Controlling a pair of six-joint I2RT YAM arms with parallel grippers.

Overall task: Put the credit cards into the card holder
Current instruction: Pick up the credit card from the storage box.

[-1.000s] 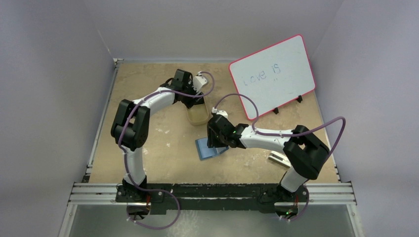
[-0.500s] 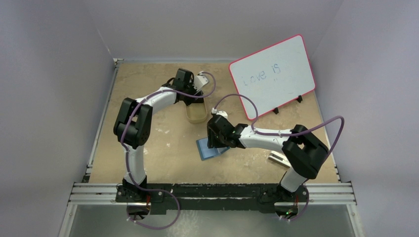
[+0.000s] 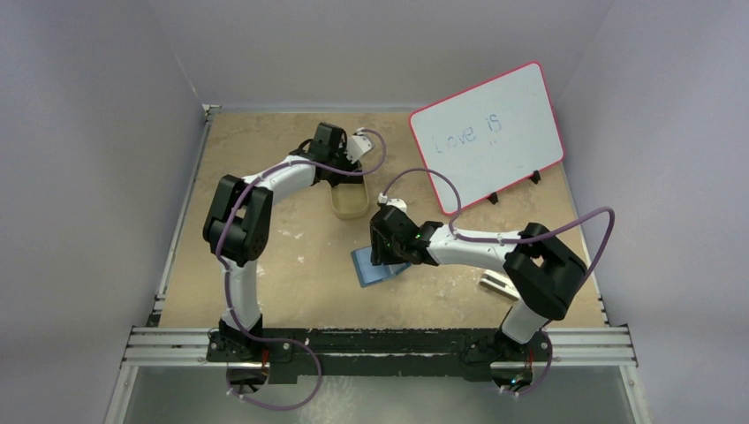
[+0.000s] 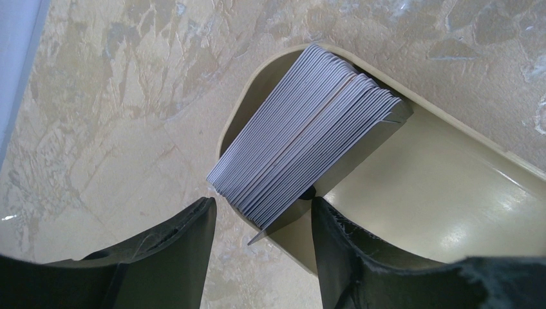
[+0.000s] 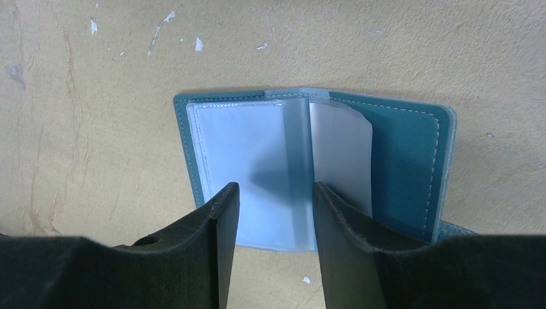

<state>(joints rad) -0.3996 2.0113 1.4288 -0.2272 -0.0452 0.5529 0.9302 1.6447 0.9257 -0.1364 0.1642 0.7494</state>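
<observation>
Left hand (image 4: 263,203) has its fingers spread to either side of one corner of the grey cards (image 4: 302,129), a stack leaning on edge in the tan tray (image 4: 438,193) at the far middle of the desk (image 3: 291,283). Right hand (image 5: 275,187), also spread, hangs over the blue card holder (image 5: 399,161), which lies open at mid-desk. A whiteboard (image 3: 486,132) stands far right.
</observation>
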